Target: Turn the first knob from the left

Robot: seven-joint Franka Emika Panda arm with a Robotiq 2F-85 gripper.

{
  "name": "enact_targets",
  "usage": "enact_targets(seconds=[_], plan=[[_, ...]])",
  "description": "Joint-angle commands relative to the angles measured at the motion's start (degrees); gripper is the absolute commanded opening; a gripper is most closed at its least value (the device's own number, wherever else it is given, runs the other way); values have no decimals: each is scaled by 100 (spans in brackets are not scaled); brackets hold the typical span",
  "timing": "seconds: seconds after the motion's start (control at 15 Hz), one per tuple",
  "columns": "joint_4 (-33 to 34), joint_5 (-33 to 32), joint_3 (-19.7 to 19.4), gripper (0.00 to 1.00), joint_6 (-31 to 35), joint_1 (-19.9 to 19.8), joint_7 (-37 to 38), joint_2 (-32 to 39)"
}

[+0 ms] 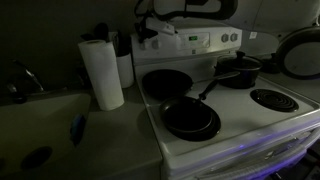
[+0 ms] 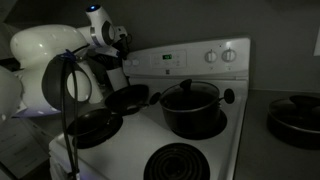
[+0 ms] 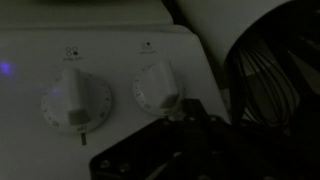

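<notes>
The white stove's back panel [image 3: 120, 50] fills the wrist view and carries two white knobs. The first knob from the left [image 3: 77, 100] sits at the lower left, and the second knob [image 3: 158, 88] is beside it. My gripper [image 3: 190, 118] is a dark mass at the bottom, with its tip close to the second knob's right edge. The dim picture does not show whether the jaws are open or shut. In both exterior views the gripper [image 1: 150, 30] [image 2: 120, 38] hovers at the left end of the back panel, near the left knobs.
A black skillet [image 1: 190, 118], a second pan [image 1: 165, 82] and a lidded pot [image 1: 240, 70] stand on the burners. A paper towel roll [image 1: 101, 72] stands left of the stove beside a sink [image 1: 40, 120]. A wire whisk [image 3: 270, 80] stands in a crock right of the knobs.
</notes>
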Motion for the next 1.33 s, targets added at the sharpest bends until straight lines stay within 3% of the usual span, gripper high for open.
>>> enact_targets(seconds=[0.0, 0.27, 0.33, 0.4, 0.93, 1.0, 1.07, 1.27], plan=[[-214, 122, 109, 0, 156, -72, -55, 84], [-234, 81, 157, 0, 164, -45, -63, 77], [403, 151, 63, 0, -170, 18, -84, 409], [-231, 48, 144, 0, 69, -12, -63, 46], [-200, -285, -5, 0, -311, 287, -164, -418], [451, -249, -134, 0, -674, 385, -186, -137], [-167, -379, -81, 0, -531, 383, -148, -556], [-124, -561, -179, 0, -802, 493, -182, -716]])
